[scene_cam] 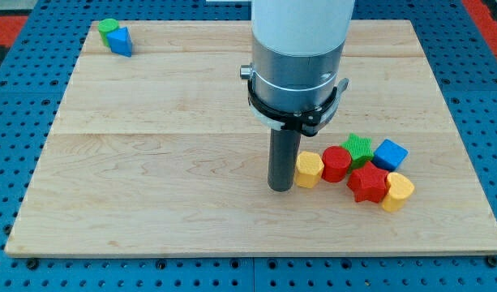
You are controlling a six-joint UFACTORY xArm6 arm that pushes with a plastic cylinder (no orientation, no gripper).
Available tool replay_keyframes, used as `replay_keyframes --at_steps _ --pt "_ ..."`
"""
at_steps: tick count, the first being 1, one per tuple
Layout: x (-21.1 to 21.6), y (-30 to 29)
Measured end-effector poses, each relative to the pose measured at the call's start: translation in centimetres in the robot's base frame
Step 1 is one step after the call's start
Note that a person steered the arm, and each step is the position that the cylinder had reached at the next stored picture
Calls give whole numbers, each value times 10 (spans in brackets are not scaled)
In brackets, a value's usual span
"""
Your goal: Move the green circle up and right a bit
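The green circle (109, 27) sits near the board's top left corner, touching a blue block (120, 40) just below and right of it. My tip (280, 188) rests on the board right of centre, far to the lower right of the green circle. It stands just left of a yellow block (309, 169).
A cluster lies right of my tip: a red cylinder (336, 163), a green star (358, 148), a blue cube (390, 154), a red star (368, 184) and a yellow heart (398, 191). The wooden board (151, 178) is ringed by a blue pegboard.
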State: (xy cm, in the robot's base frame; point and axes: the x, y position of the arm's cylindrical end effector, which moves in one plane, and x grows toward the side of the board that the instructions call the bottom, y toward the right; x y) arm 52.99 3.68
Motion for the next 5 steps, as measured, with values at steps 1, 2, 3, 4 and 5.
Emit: replay_keyframes --at_steps 1,2,3,4,5 --pt "0 0" --pt "-14 -13" --pt "-20 -24" --pt "-20 -24" --pt "-58 -38"
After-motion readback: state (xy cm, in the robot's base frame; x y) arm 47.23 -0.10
